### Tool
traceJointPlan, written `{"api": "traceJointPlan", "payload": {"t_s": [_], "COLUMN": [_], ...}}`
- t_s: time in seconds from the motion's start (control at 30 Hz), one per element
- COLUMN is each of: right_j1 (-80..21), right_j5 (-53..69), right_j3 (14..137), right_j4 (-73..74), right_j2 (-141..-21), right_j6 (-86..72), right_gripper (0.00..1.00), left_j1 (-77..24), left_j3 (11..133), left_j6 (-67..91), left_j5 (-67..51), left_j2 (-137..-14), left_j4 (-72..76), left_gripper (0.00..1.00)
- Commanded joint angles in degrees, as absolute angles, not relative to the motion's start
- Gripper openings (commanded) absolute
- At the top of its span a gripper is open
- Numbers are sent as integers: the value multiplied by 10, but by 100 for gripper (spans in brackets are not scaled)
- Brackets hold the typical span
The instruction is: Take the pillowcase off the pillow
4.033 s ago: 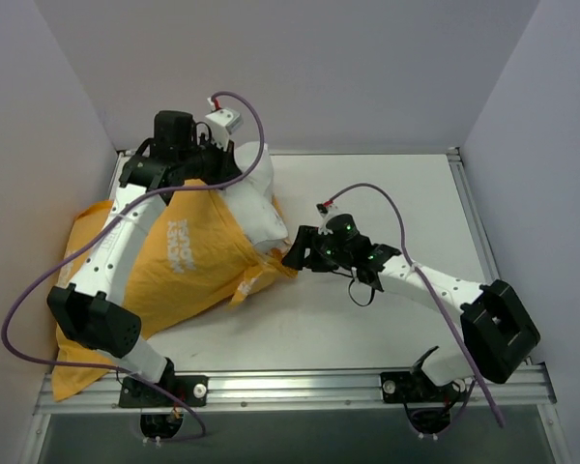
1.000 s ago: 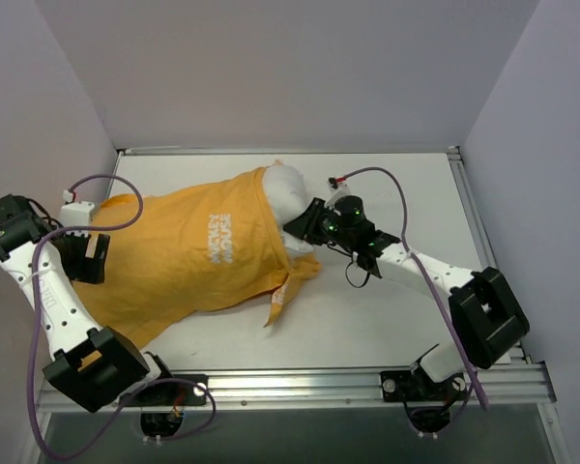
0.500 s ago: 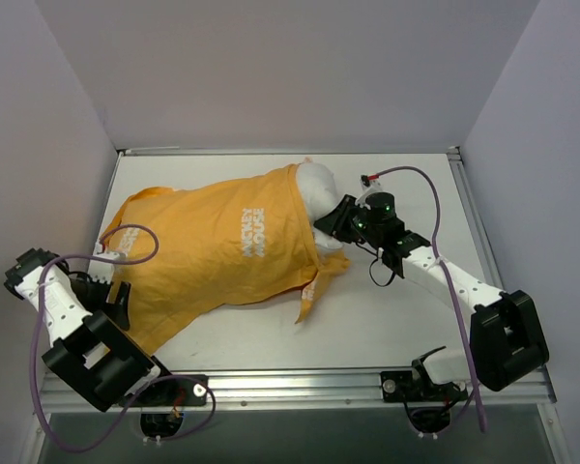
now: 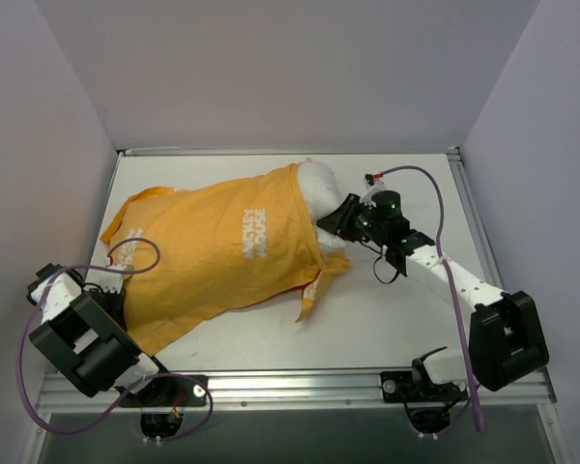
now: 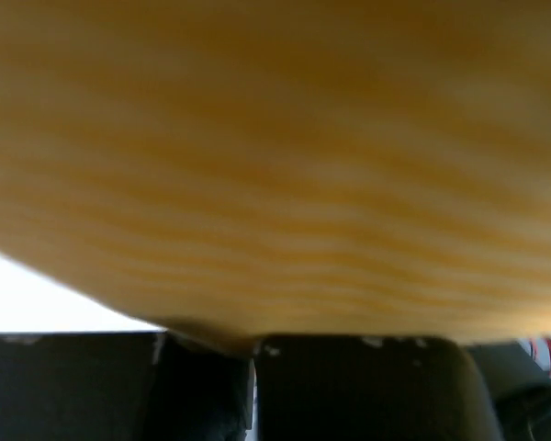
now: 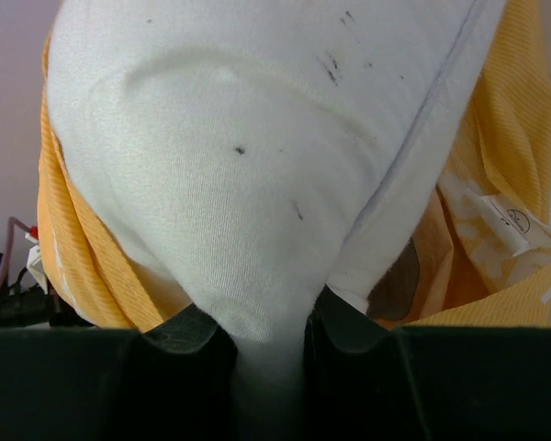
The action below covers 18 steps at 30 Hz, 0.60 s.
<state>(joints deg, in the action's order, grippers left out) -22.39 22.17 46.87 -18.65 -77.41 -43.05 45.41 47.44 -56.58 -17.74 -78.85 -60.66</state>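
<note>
Lengthwise, the pillow point(image 4: 321, 184) is lying left-to-right on the surface point(image 4: 387, 319), mostly inside the pillowcase point(image 4: 213, 251), with the jaws of the right gripper point(image 4: 336, 220) clamping its bare corner while those of the left gripper point(image 4: 119, 293) are pinching the fabric's far-left end.

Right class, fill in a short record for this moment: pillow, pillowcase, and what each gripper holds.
pillow: white, only its right end showing out of the cover
pillowcase: orange-yellow, covering most of the pillow
right gripper: shut on the pillow's exposed end
left gripper: shut on the pillowcase at its near-left edge
table: white, bearing both
</note>
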Motion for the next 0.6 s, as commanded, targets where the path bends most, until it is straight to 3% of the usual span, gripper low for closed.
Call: {"api": "traceJointPlan", "payload": {"t_s": [0.0, 0.23, 0.57], "right_j1": [-201, -102, 156], "right_j5": [243, 279, 383], "right_j3": [486, 515, 547], "right_j4": [-243, -168, -86], "right_j2": [-755, -724, -640], "right_j6": [-433, -396, -350], "right_gripper": [0, 0, 0], "left_j1": [459, 521, 546], "left_j3": [447, 528, 612], "left_j6": [-545, -471, -481], "left_j5": [-163, -127, -73], "left_j2": [-806, -780, -819], "left_j4": [-502, -438, -410], "left_gripper": [2, 2, 2]}}
